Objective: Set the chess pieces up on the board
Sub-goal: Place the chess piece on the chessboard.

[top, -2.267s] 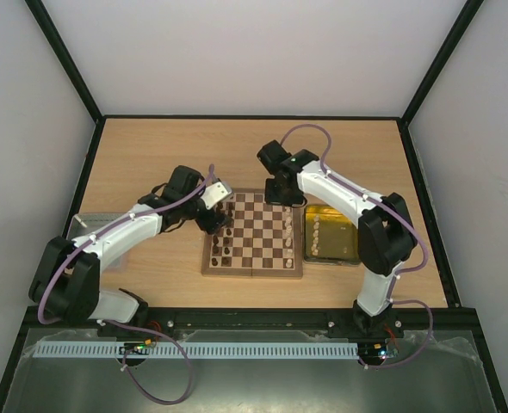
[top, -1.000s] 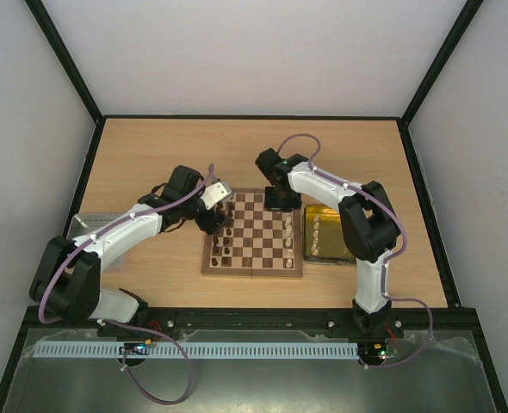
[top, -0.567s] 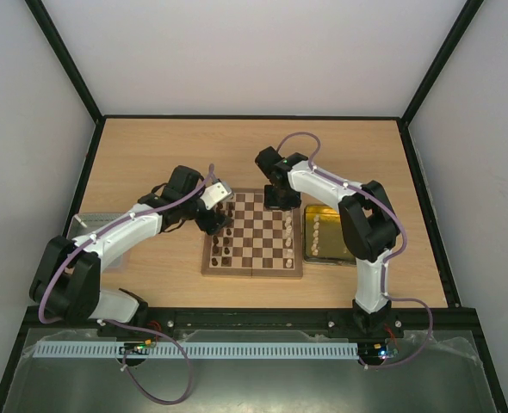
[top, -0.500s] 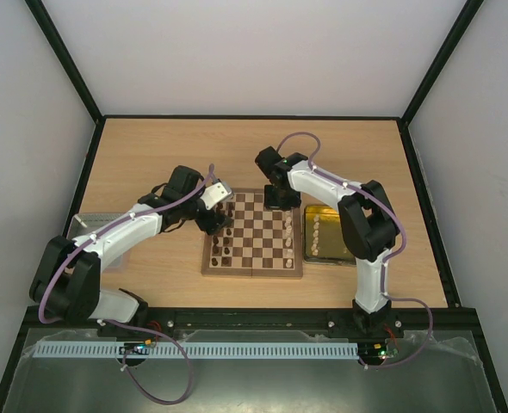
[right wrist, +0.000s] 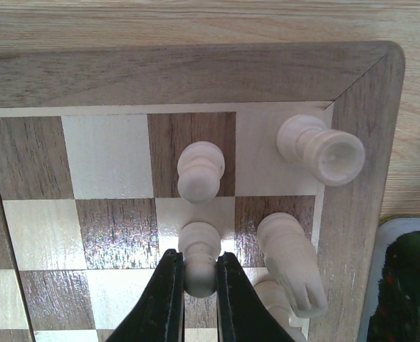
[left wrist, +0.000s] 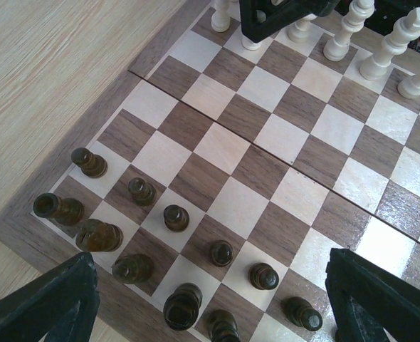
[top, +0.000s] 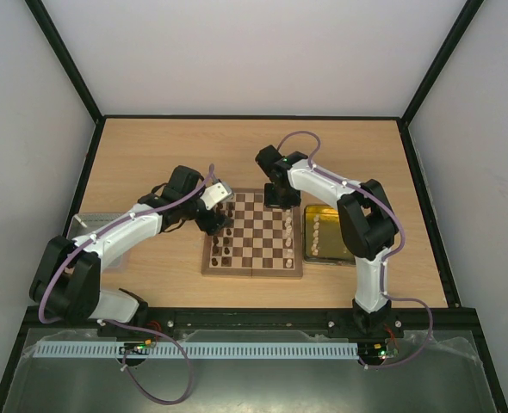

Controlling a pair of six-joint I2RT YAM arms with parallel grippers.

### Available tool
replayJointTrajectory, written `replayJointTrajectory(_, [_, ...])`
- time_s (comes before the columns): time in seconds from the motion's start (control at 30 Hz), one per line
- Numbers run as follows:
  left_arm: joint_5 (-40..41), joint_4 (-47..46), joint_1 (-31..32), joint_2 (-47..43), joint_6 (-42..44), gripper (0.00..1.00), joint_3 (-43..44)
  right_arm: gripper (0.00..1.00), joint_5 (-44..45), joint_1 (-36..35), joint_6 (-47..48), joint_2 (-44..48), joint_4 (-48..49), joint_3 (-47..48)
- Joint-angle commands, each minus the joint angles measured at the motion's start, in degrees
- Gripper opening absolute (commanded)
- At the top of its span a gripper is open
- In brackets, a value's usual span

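The right tool (right wrist: 198, 276) is pinching a pale pawn (right wrist: 199, 249) by its round head, up at the far right corner of the board (right wrist: 196, 71). I cannot tell if the pawn's foot is flat on its square or a little above it. That is where things could go wrong. If the tool lets go while the pawn is tipped or not quite down, the pawn may fall over. It has close neighbours: a second pawn (right wrist: 201, 171) just beside it, a horse-shaped piece (right wrist: 288, 260) on the other side, and a castle (right wrist: 322, 149) in the corner. When the fingers spread, one could bump the horse and knock it down, and that piece might push over others. The left tool (left wrist: 210, 285) hangs spread wide and holding nothing over the dark pieces (left wrist: 176, 217) on the left side of the board. If it dropped lower it could scatter them. Only the right wrist view shows the pinch up close. From the top, that tool is just a black lump over the corner. But the top view alone shows the whole board lying on the counter (top: 151, 155), and the yellow tray (top: 330, 254) beside its right edge with more pale pieces waiting in it. Only the left wrist view shows the dark pieces one by one.
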State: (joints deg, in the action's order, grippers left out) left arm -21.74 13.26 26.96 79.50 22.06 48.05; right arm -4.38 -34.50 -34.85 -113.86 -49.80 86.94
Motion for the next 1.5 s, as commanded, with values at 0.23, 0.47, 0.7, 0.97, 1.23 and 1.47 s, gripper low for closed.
replayJointTrajectory(0.23, [-1.2, 1.4, -0.3, 0.8, 0.7, 0.89, -0.1, 0.1, 0.0, 0.2, 0.7, -0.7, -0.4, 1.1])
replayJointTrajectory(0.47, [-1.5, 1.7, -0.3, 0.9, 0.9, 0.89, -0.1, 0.17, -0.2, 0.2, 0.4, 0.2, -0.5, 1.5])
replayJointTrajectory(0.7, [-6.1, 2.6, -0.4, -0.8, 2.2, 0.9, -0.6, 0.17, -0.3, 0.3, 0.1, 1.6, -0.5, 1.8])
replayJointTrajectory(0.97, [-14.9, 3.9, -3.1, -4.4, 3.1, 0.92, -0.5, 0.18, 0.0, 0.2, -0.1, 4.1, -1.6, 2.5])
replayJointTrajectory(1.23, [-17.0, 5.6, -3.7, -4.5, 4.1, 0.92, -0.1, 0.18, 0.5, 0.2, -0.3, 7.4, -2.6, 1.7])
replayJointTrajectory(1.47, [-24.2, 10.5, -3.5, -4.2, 7.7, 0.91, 2.0, 0.18, 5.4, 1.3, -1.3, 13.4, -4.1, -1.2])
